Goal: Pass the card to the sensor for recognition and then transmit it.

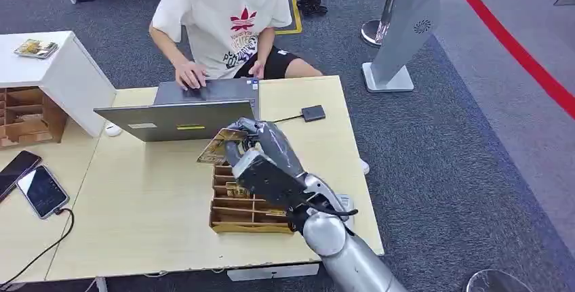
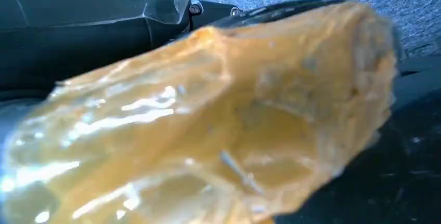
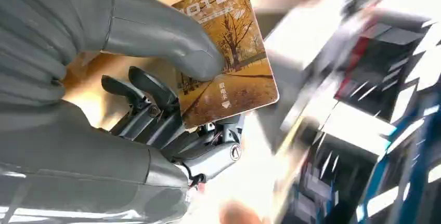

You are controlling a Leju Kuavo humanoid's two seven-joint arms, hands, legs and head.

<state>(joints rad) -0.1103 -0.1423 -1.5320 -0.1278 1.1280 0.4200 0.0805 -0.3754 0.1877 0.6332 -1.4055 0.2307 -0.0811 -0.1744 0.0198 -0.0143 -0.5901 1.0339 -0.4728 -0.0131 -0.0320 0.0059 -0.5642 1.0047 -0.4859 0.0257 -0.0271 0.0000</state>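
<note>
Golden-brown and printed with an autumn tree scene, a hotel card [image 3: 229,63] is pinched between the thumb and fingers of the right robot hand [image 1: 261,153], held above a wooden divided tray [image 1: 241,212] on the pale desk [image 1: 149,217], just in front of an open laptop [image 1: 177,117]. A small black sensor [image 1: 313,112] is seen further back on the desk, beside a seated person [image 1: 224,21] typing. Whether the left robot hand is open or closed cannot be told.
</note>
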